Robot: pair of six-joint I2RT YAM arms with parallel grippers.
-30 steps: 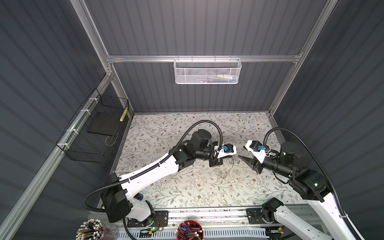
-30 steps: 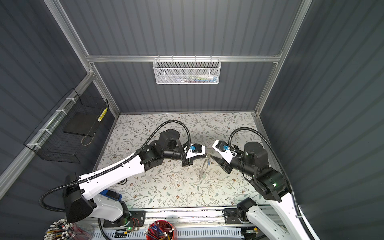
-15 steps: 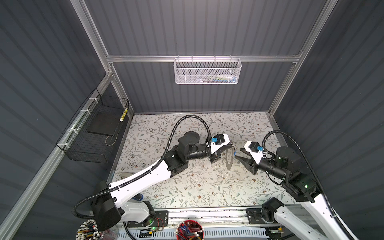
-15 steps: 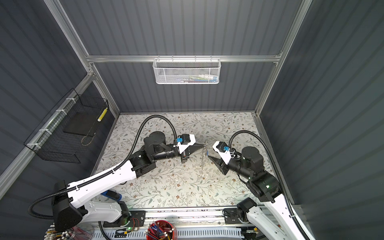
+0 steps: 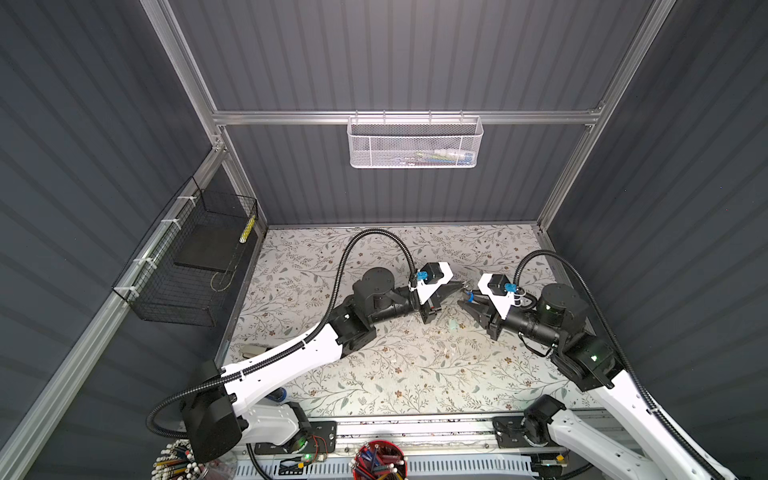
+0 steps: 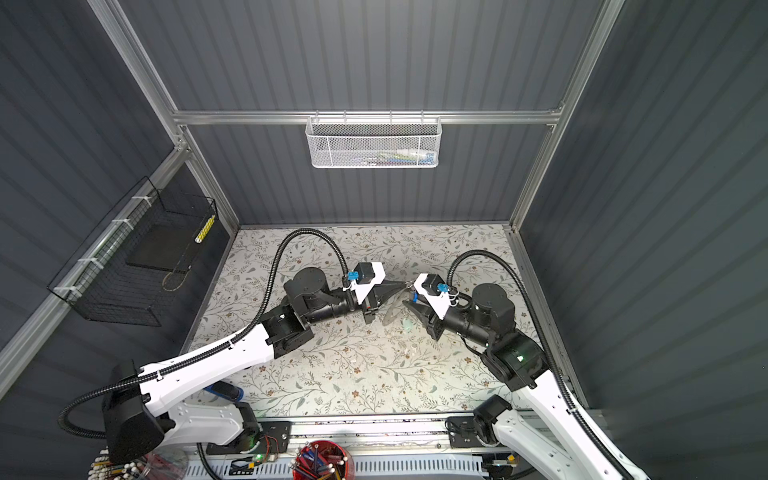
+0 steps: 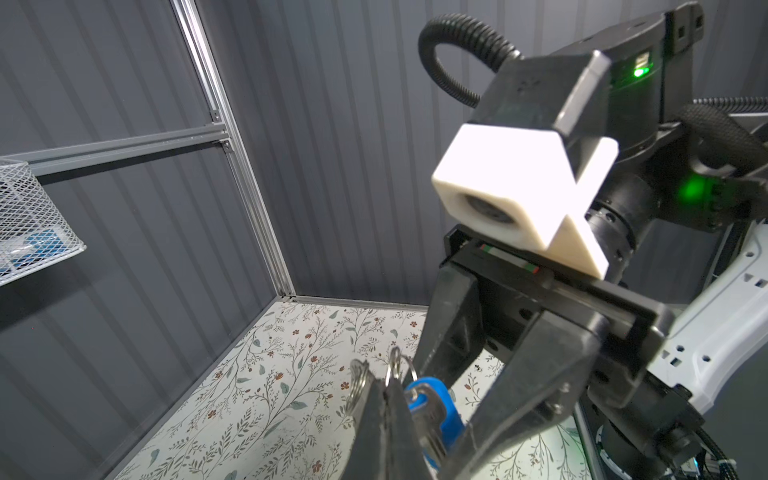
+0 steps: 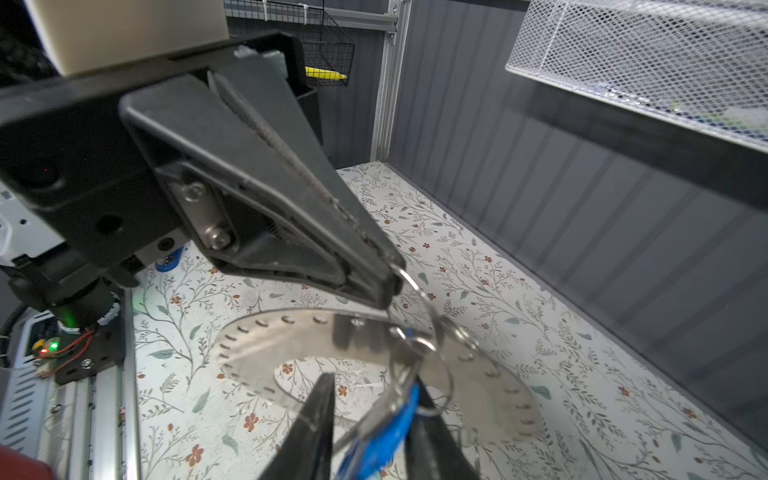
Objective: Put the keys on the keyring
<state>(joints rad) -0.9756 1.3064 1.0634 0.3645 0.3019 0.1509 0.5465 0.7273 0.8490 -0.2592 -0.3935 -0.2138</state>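
My left gripper (image 5: 460, 284) (image 6: 405, 284) (image 8: 392, 276) is shut, pinching a thin wire loop at its tip (image 7: 384, 386). The loop runs down to the edge of the keyring (image 8: 291, 336) (image 6: 390, 316), a large flat grey band with small holes. The keyring hangs above the table. A silvery key with a blue tag (image 8: 386, 432) (image 7: 436, 407) dangles from the wire rings. My right gripper (image 5: 464, 297) (image 6: 409, 297) (image 8: 374, 386) stands open around it, one finger touching the tag. A pale mint-green patch of light lies on the table below.
A white mesh basket (image 5: 415, 145) hangs on the back wall and a black wire basket (image 5: 187, 257) on the left wall. A blue and black stapler (image 6: 224, 390) lies under the left arm. A red cup of pens (image 5: 380, 461) stands at the front.
The left wrist has rolled and its tip has come up against the right gripper's tips. The right jaws have narrowed around the blue-tagged key.
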